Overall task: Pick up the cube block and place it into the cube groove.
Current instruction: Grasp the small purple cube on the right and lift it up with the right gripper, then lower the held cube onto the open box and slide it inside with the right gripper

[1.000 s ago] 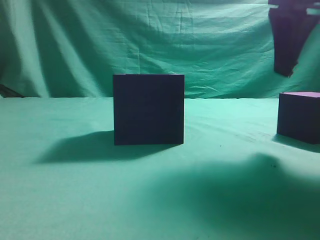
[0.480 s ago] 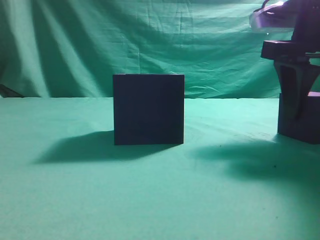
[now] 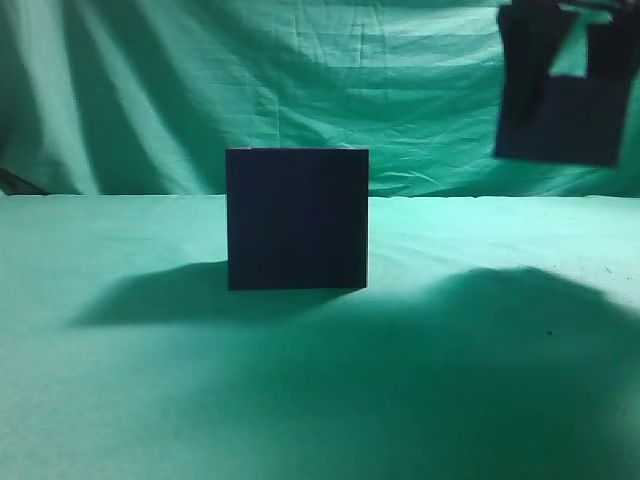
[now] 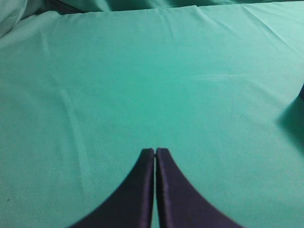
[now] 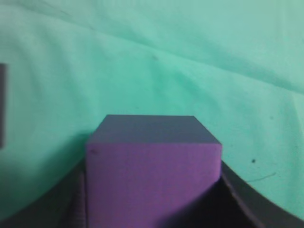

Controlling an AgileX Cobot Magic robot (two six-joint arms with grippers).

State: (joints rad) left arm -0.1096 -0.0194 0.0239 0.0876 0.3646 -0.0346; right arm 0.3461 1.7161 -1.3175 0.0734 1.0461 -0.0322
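The cube groove (image 3: 297,218), a large dark navy box with plain flat sides, stands on the green cloth at the middle of the exterior view; its recess is hidden. My right gripper (image 3: 560,90) is shut on the cube block (image 3: 566,118) and holds it in the air at the upper right, well above the table and to the right of the box. In the right wrist view the block (image 5: 153,175) fills the space between the dark fingers (image 5: 247,199) and looks purple. My left gripper (image 4: 155,151) is shut and empty over bare cloth.
A green cloth (image 3: 150,400) covers the table and hangs as a wrinkled backdrop (image 3: 200,80). A broad shadow (image 3: 480,340) lies on the cloth at the right front. A dark edge of the box (image 5: 2,104) shows at the left of the right wrist view.
My right gripper came down onto the cube block at the right edge of the table, closed on it, and has lifted it off the cloth up and slightly left.
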